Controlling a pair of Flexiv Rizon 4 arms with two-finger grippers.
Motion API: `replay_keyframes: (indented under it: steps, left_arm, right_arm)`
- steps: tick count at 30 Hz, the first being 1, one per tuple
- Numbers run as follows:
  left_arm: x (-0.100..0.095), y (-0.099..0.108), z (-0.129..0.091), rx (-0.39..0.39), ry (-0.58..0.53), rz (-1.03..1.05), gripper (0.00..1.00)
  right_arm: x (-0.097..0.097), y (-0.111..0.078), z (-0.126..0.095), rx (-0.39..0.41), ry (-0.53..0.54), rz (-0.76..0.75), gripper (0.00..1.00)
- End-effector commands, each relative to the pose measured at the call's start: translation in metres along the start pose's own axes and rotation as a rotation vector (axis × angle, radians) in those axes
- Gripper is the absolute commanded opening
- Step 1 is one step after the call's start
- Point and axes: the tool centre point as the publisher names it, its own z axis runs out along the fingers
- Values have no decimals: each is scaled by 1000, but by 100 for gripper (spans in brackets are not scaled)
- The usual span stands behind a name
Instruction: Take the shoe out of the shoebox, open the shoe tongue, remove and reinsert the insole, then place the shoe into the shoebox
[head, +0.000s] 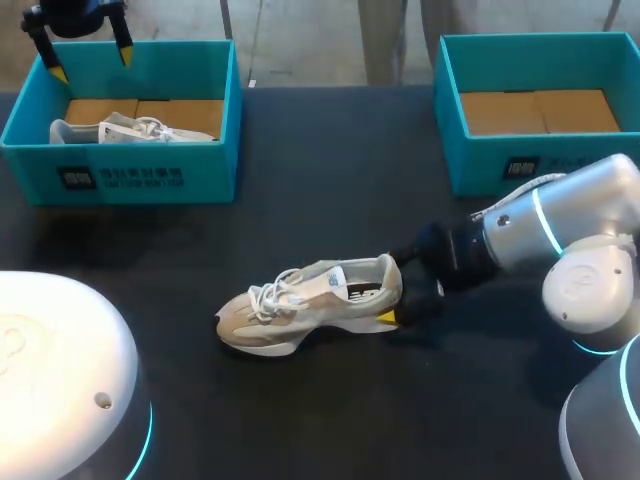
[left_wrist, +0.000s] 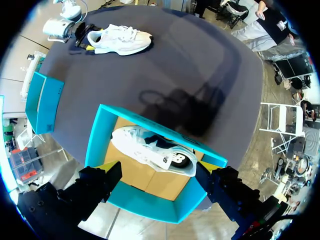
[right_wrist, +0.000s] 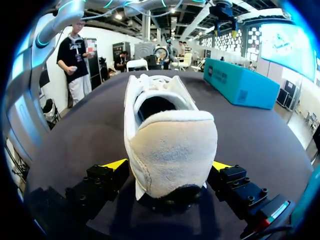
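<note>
Fingers (right_wrist: 116, 164) of the right gripper (right_wrist: 168, 166) are open on both sides of the heel of the shoe (head: 310, 300), not yet closed on it. That shoe stands on its sole near the middle of the black table (head: 330, 200), toe pointing left. The left gripper (head: 90, 58) hangs over the far edge of the left box (head: 130, 175), spread wide and holding nothing. A second shoe (head: 125, 130) stands on its sole in that box, and the right box (head: 480, 165) stands at the far right, showing its brown cardboard floor.
</note>
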Motion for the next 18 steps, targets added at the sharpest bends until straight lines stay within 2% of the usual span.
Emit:
replay_keyframes:
  steps: [1, 13, 14, 16, 18]
  left_arm:
    - [0, 0, 0, -1, 1, 0, 100]
    - [0, 0, 0, -1, 1, 0, 100]
    - [0, 0, 0, -1, 1, 0, 100]
    - [0, 0, 0, -1, 1, 0, 100]
    - [0, 0, 0, -1, 1, 0, 100]
  right_arm:
    - [-1, -2, 12, -4, 4, 5, 100]
    - [-2, -2, 25, -19, 18, 13, 100]
    - [-2, -2, 25, -19, 19, 13, 87]
    - [-2, -3, 26, -20, 20, 15, 47]
    - [0, -3, 26, -20, 21, 16, 29]
